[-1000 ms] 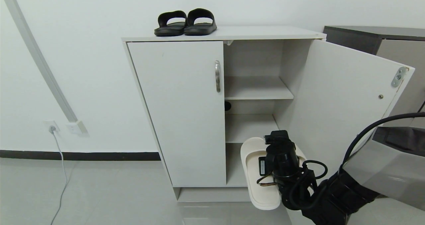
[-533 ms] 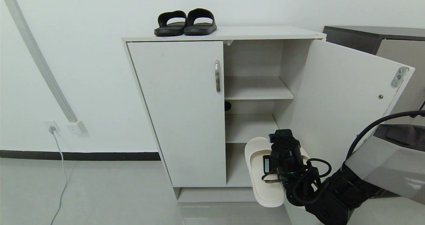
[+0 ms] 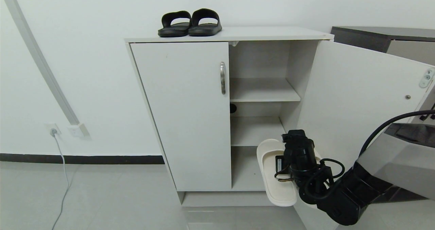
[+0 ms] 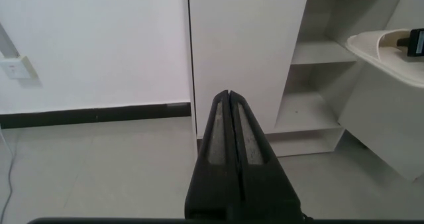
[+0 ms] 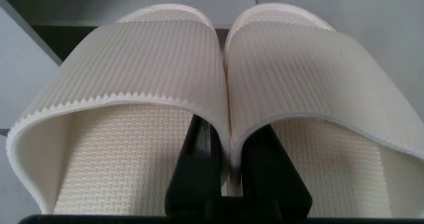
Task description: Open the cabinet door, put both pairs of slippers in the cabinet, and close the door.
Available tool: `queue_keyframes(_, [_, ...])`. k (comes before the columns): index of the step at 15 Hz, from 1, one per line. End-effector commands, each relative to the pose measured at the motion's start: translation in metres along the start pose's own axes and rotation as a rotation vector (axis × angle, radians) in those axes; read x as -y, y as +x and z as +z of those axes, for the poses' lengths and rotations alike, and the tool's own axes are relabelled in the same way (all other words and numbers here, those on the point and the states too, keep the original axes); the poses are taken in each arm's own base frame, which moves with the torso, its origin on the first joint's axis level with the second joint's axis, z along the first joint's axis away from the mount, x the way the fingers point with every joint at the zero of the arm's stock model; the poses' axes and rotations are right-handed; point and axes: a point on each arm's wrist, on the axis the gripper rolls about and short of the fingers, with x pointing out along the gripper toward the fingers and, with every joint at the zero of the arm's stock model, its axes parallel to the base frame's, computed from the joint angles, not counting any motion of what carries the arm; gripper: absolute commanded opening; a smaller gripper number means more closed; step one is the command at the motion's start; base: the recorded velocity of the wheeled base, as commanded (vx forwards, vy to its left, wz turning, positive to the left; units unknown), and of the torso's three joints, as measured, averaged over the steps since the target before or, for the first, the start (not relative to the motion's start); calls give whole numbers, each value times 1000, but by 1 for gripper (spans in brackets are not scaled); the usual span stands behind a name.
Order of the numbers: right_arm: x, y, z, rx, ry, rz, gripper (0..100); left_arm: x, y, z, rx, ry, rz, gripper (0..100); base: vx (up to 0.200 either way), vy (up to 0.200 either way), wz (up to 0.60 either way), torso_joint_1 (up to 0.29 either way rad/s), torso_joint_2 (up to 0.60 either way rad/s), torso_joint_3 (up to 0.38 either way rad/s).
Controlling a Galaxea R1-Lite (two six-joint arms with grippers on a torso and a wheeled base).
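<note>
Facing a white wall [image 3: 85, 70] over grey floor tiles [image 3: 102, 196], with a black skirting strip [image 3: 81, 159] along the join and a white cabinet [image 3: 272, 33] backed against it. Left door [image 3: 183, 114] shut, with a metal handle [image 3: 222, 77] upright at its inner edge. Right door [image 3: 357, 97] swung wide, baring two shelves [image 3: 263, 90] and the bottom compartment. On the cabinet top, toward its left end: a pair of black slippers [image 3: 189, 22], side by side and touching. Clamped on a pair of cream slippers [image 3: 275, 175]: the right gripper [image 5: 228, 171], with black fingers [image 5: 199, 164] pinching the two touching inner edges together. Held side by side before the open right half, at the height of the bottom compartment, toes pointed into the cabinet and just at its opening, heels out over the floor. Back from the cabinet and aimed at its lower part: the left gripper [image 4: 228, 128], fingers pressed flat together with nothing between. Right of the cabinet, a grey unit [image 3: 373, 36]. Low on the wall at left, a socket [image 3: 52, 129] with a grey cable [image 3: 63, 175] trailing to the floor.
</note>
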Motion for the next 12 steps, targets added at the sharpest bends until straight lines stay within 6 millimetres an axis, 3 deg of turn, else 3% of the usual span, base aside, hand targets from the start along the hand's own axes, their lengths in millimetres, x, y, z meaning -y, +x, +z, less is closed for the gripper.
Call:
queue_keyframes(1, [0, 2, -3, -5, -3, -4, 0, 0, 0, 0, -1, -1, 0, 0, 0, 0, 0, 0, 0, 0])
queue_keyframes(6, [-4, 5, -4, -4, -7, 4, 0, 0, 0, 0, -1, 1, 0, 0, 0, 0, 0, 0, 0, 0])
queue_keyframes(8, [-20, 12, -6, 8, -11, 36, 0, 0, 0, 0, -1, 1, 0, 0, 0, 0, 0, 0, 0, 0])
queue_keyframes(10, [-51, 14, -7, 31, -6, 119, 0, 0, 0, 0, -1, -1, 0, 0, 0, 0, 0, 0, 0, 0])
queue_keyframes(12, [-77, 30, -6, 72, 22, 137, 0, 0, 0, 0, -1, 2, 0, 0, 0, 0, 0, 0, 0, 0])
